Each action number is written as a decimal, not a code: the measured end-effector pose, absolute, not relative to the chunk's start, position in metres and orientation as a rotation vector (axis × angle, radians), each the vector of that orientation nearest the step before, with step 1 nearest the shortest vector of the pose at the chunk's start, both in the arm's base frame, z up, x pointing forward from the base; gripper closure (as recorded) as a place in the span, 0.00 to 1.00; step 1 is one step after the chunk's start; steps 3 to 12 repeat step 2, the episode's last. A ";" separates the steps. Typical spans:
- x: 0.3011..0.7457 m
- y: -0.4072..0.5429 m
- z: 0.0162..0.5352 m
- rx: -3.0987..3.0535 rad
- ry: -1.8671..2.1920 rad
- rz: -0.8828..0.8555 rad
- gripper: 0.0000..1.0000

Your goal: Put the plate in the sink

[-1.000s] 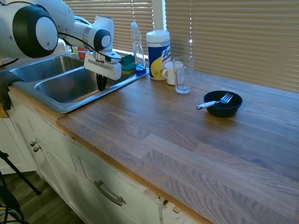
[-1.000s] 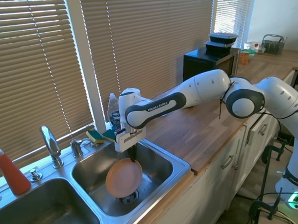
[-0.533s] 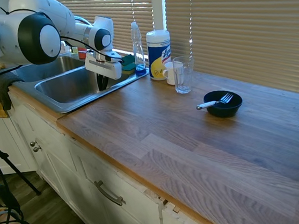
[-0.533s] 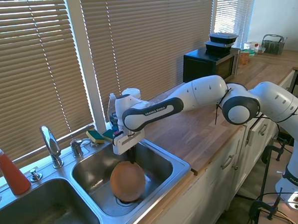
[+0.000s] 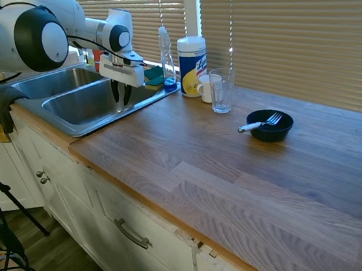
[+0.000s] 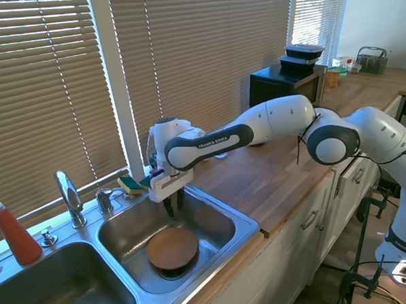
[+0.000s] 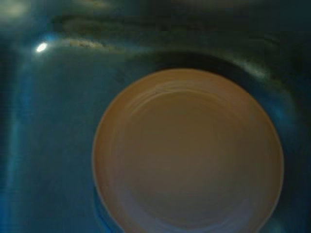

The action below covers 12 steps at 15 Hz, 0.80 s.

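The gripper (image 6: pixel 173 207) hangs above the near basin of the sink (image 6: pixel 229 242), fingers pointing straight down and parted by a narrow gap, with nothing between them. It touches nothing: its tips stand clear above the plate (image 6: pixel 172 247), which lies flat on the basin floor, seemingly over the drain, though the drain itself is hidden. In the wrist view the plate (image 7: pixel 188 153) fills over a third of the picture, a round orange-tan disc with a low raised rim, surrounded by the dim steel of the sink (image 7: pixel 48 145); that picture is soft and dark, so finer detail of the plate's surface cannot be made out.

Going left to right across the second exterior view: a red spray bottle (image 6: pixel 13 232) stands at the far left behind the other basin, then the chrome faucet (image 6: pixel 68 196), then a yellow-and-green sponge (image 6: pixel 130 185) on the sink's back ledge, then the gripper over the plate. From there the white arm runs rightward, its forearm nearly level above the wooden counter (image 6: pixel 279 175), bending at a rounded elbow joint at the counter's front edge.

In the first exterior view the gripper (image 5: pixel 121 94) shows over the sink (image 5: pixel 69 125), well apart from a black bowl (image 5: pixel 271 125) holding a fork (image 5: pixel 259 124) on the counter.
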State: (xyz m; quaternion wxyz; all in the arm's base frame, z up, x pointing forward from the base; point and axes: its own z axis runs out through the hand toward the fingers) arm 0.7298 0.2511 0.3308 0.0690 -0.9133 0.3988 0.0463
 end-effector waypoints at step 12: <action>0.719 0.258 0.359 -2.729 1.205 0.097 0.00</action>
